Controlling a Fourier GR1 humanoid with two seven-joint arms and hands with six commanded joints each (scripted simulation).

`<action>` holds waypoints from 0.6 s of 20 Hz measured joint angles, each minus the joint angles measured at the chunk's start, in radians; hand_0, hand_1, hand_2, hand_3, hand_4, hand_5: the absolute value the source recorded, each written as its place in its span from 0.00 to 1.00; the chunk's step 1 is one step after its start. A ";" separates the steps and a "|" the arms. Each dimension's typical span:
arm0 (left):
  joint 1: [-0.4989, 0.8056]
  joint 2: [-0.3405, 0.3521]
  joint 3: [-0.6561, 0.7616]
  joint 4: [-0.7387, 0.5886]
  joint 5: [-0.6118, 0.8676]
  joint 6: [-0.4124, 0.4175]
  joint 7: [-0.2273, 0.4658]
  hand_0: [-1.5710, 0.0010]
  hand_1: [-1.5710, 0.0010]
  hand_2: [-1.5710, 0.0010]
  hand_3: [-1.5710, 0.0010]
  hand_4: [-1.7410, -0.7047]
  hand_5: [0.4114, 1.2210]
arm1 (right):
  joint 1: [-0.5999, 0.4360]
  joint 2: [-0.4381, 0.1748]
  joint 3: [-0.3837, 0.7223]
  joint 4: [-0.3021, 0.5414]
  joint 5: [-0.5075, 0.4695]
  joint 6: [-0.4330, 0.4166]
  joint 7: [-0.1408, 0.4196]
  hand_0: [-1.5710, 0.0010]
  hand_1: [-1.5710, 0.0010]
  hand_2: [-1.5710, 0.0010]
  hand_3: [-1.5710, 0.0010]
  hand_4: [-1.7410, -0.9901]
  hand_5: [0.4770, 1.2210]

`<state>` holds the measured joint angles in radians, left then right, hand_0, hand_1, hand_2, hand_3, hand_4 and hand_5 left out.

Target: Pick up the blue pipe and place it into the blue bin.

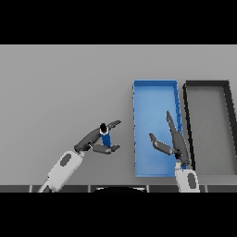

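Observation:
The blue pipe [106, 137] stands on end on the grey table, its dark ring-shaped end facing up, left of the blue bin [155, 92]. My left hand [95, 141] is around the pipe, fingers and thumb open on either side of it. My right hand [173, 139] is over the blue bin, fingers straight and thumb spread, holding nothing.
A black bin [208, 84] with a grey floor stands right of the blue bin, side by side with it. Open grey table stretches to the left and to the back.

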<state>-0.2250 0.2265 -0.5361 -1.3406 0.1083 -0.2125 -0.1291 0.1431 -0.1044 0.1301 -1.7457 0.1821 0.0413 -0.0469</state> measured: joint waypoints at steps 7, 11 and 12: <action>0.009 -0.047 -0.018 0.007 -0.003 0.000 -0.009 0.28 0.23 0.22 0.25 0.14 0.82 | -0.015 -0.003 -0.010 0.009 -0.016 0.008 0.015 1.00 1.00 1.00 1.00 0.72 0.17; 0.016 -0.053 -0.035 0.009 -0.022 0.035 -0.062 0.11 0.10 0.09 0.14 0.06 0.92 | -0.019 0.004 -0.005 0.016 -0.011 0.004 0.020 1.00 1.00 1.00 1.00 0.73 0.17; 0.014 -0.057 -0.030 0.014 -0.022 0.042 -0.074 0.09 0.08 0.07 0.12 0.05 0.94 | -0.016 -0.002 -0.009 0.008 -0.016 0.007 0.012 1.00 1.00 1.00 1.00 0.74 0.17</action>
<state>-0.2108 0.1693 -0.5666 -1.3270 0.0861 -0.1702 -0.2029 0.1270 -0.1060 0.1212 -1.7375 0.1658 0.0488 -0.0353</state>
